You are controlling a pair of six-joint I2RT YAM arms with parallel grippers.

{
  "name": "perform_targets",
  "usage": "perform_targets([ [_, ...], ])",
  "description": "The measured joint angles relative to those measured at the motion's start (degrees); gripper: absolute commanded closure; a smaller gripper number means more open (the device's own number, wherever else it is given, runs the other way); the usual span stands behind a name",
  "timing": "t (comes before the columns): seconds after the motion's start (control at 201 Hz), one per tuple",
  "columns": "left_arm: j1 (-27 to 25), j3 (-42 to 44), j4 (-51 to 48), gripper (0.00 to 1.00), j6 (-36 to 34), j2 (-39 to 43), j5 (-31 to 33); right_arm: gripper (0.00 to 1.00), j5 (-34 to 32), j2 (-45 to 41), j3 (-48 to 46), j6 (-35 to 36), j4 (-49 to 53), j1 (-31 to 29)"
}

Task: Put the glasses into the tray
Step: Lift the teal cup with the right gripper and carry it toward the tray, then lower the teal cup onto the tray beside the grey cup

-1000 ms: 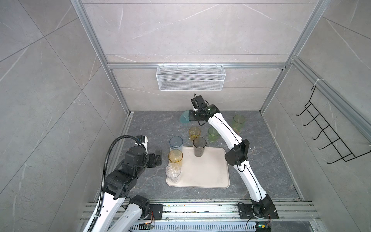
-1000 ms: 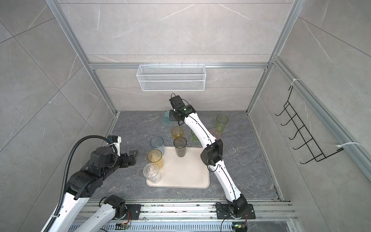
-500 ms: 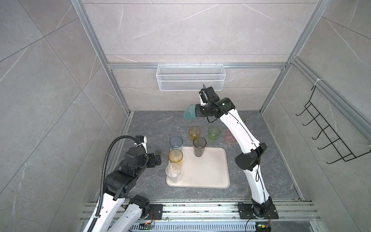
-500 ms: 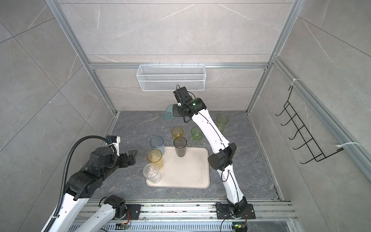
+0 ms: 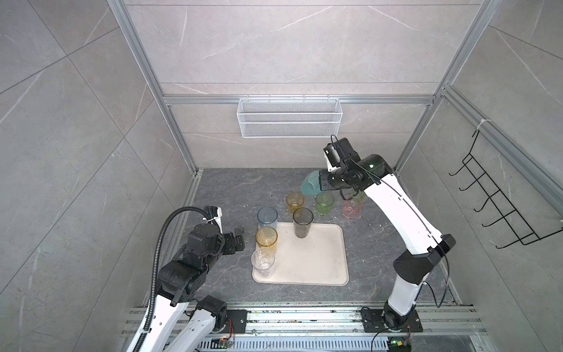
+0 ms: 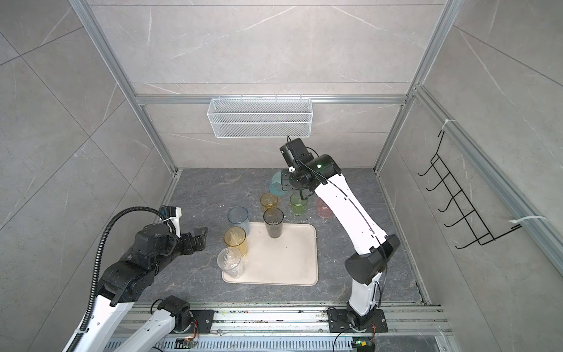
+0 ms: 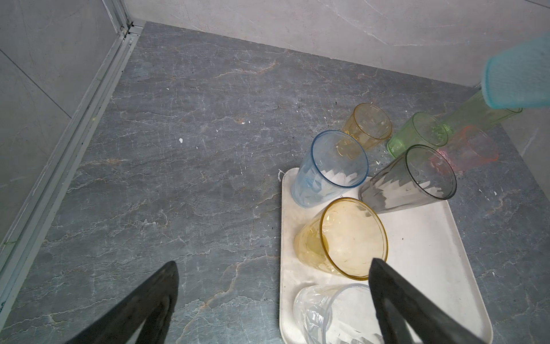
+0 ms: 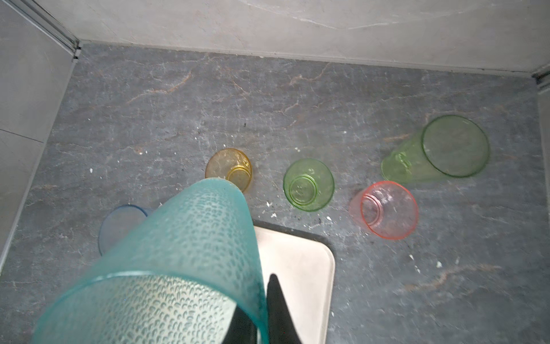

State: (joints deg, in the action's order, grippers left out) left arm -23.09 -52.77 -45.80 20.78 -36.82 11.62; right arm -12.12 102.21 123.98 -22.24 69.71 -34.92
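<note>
The cream tray [image 5: 316, 253] [image 6: 289, 259] lies mid-floor. A tall grey glass [image 5: 302, 222], a tall amber glass [image 5: 266, 239] and a clear glass [image 5: 262, 262] stand in it, with a tall blue glass [image 5: 267, 217] at its far left corner. Beyond it on the floor stand a short amber glass [image 5: 295, 202], a short green glass [image 5: 324, 203], a pink glass [image 5: 352, 207] and a tall green glass [image 8: 440, 149]. My right gripper [image 5: 321, 184] [image 8: 259, 321] is shut on the rim of a teal glass [image 5: 310, 186] [image 8: 184, 253], held tilted in the air. My left gripper [image 5: 239, 240] [image 7: 272, 297] hangs open left of the tray.
A white wire basket [image 5: 289, 117] hangs on the back wall and a black hook rack [image 5: 502, 207] on the right wall. Aluminium posts stand at the back corners. A metal rail [image 5: 289, 320] runs along the front. White crumbs dot the floor.
My right arm has raised the teal glass off the floor at the back and carried it to the right, its elbow swinging right. The left arm has not moved.
</note>
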Motion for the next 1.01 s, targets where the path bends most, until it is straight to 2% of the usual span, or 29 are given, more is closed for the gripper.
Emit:
perform_targets([
  [0.393, 0.0, 0.0, 0.0, 0.00, 0.0, 0.2, 0.0, 1.00, -2.3, -14.9, -14.9, 0.0, 1.5, 0.0],
  [1.011, 0.0, 0.0, 0.0, 0.00, 0.1, 0.1, 0.0, 1.00, -0.5, -22.5, -32.5, 0.7, 3.8, -2.1],
])
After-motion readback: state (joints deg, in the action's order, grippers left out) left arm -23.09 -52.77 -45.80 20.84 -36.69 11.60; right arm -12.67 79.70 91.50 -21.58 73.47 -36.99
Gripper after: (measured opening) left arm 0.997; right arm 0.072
